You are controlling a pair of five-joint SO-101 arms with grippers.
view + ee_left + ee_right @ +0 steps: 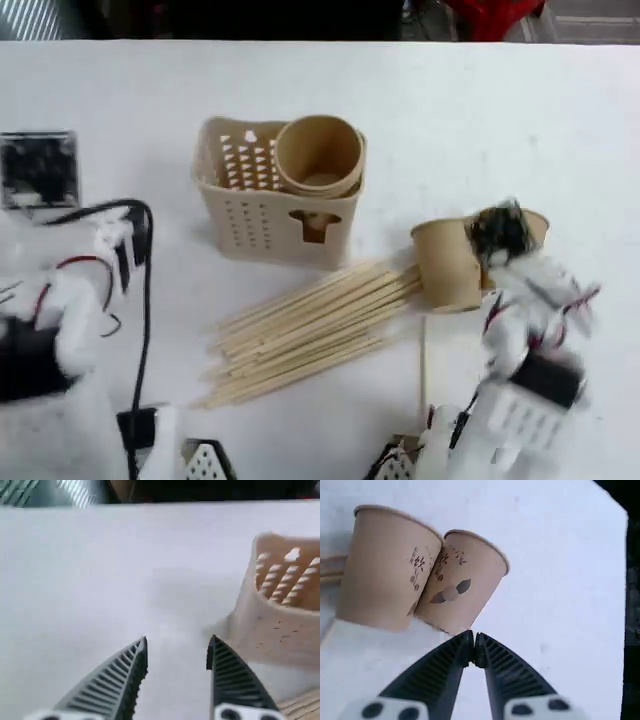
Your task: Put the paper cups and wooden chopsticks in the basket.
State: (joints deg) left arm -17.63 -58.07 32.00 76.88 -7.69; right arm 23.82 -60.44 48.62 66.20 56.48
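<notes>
The white counter (520, 110) runs under both arms, with a dark strip of room beyond its far edge. Furthest left, my left claw (178, 647) hangs low over bare counter, spread wide with nothing between its jaws. The basket (262, 215) stands off to its right. A paper cup (320, 155) already sits upright in the basket's right-hand end; whether others are nested in it I cannot tell.

In front of the basket the chopsticks (305, 330) lie in a loose fanned heap on the counter, none of them in yet. One stray stick (423, 365) lies apart to the right. Past the heap two more cups lie on their sides, touching each other: the near cup (387, 567) against the chopstick tips and the far cup (465, 577) beside it. My right claw (473, 642) is pinched closed and empty, its tip just beside the far cup's base.

I judge the cup stage is in hand and part done. Next I'd need to open the right claw, catch one wall of the far cup at its rim, and carry it across to the basket without rolling its neighbour.
</notes>
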